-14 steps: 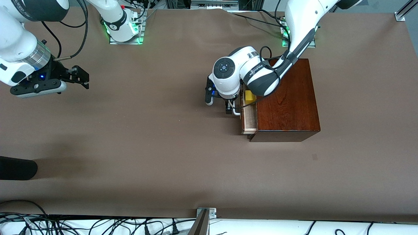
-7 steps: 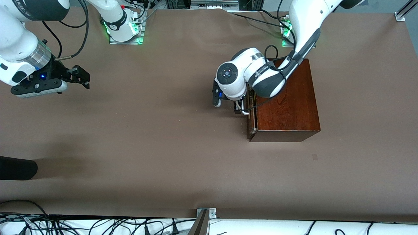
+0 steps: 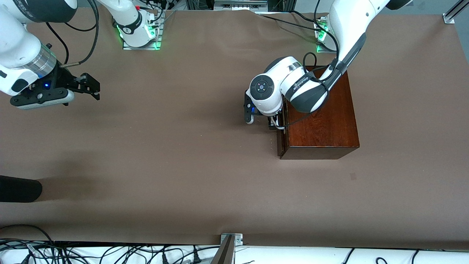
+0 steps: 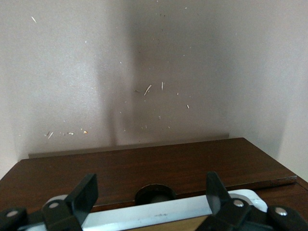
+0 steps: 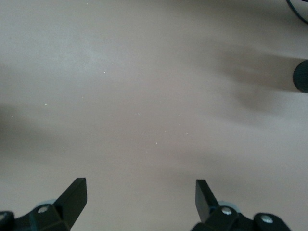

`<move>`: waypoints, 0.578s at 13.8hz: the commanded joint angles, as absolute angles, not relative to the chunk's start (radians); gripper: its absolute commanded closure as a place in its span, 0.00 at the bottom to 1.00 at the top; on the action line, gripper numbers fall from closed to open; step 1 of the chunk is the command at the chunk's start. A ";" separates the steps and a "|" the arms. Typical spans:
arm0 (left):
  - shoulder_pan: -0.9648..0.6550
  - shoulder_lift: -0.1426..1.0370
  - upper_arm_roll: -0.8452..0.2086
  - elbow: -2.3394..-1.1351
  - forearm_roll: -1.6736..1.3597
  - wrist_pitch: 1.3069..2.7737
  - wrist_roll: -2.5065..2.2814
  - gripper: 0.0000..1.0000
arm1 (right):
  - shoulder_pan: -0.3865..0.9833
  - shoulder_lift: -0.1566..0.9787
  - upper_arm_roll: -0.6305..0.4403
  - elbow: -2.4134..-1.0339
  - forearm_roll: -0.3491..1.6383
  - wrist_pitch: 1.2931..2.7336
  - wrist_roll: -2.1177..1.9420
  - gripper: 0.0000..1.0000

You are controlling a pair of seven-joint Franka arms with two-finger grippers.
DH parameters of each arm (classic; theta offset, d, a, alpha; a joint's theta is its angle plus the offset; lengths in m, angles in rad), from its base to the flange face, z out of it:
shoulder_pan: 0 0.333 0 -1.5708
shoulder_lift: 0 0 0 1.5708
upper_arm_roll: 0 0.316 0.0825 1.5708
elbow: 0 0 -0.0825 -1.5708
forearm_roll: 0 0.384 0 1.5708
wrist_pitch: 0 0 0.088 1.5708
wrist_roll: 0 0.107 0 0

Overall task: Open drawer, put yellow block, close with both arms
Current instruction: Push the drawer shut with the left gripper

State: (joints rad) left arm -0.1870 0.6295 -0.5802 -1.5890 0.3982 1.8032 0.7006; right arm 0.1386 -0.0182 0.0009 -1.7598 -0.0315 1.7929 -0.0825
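The left pincer (image 3: 274,123) sits low at the drawer's front, right against the white bar handle (image 4: 168,215), and its fingers (image 4: 82,195) stand apart with the handle lying between them; whether either one actually touches the bar cannot be told. In the left wrist view the handle runs across just in front of the dark reddish-brown drawer (image 4: 144,168), with a round dark hole in the wood above the bar's middle. From the front camera the drawer (image 3: 280,137) sits pushed into the mahogany box (image 3: 322,121), its face level with the box's edge (only a thin dark strip of it shows). The yellow block cannot be seen in any view. The box stands on the brown desk (image 3: 190,154) toward the left arm's end, and the left arm bends over the top of it from its base. The right pincer (image 3: 88,86) hangs in the air over bare desk at the right arm's end, its fingers (image 5: 72,195) spread wide with nothing between them, and that arm waits.
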 commanded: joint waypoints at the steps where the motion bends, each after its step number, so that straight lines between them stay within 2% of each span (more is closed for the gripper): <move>1: -0.169 0.562 -0.644 -1.595 0.384 1.786 0.692 0.00 | 0.141 -0.006 0.000 -1.732 -0.025 1.778 -0.064 0.00; 5: -0.124 0.372 -0.644 -1.594 0.272 1.761 0.534 0.00 | 0.143 -0.006 0.003 -1.732 -0.025 1.776 -0.061 0.00; 8: -0.019 0.296 -0.640 -1.511 0.273 1.607 0.463 0.00 | 0.143 -0.006 0.003 -1.732 -0.025 1.781 -0.061 0.00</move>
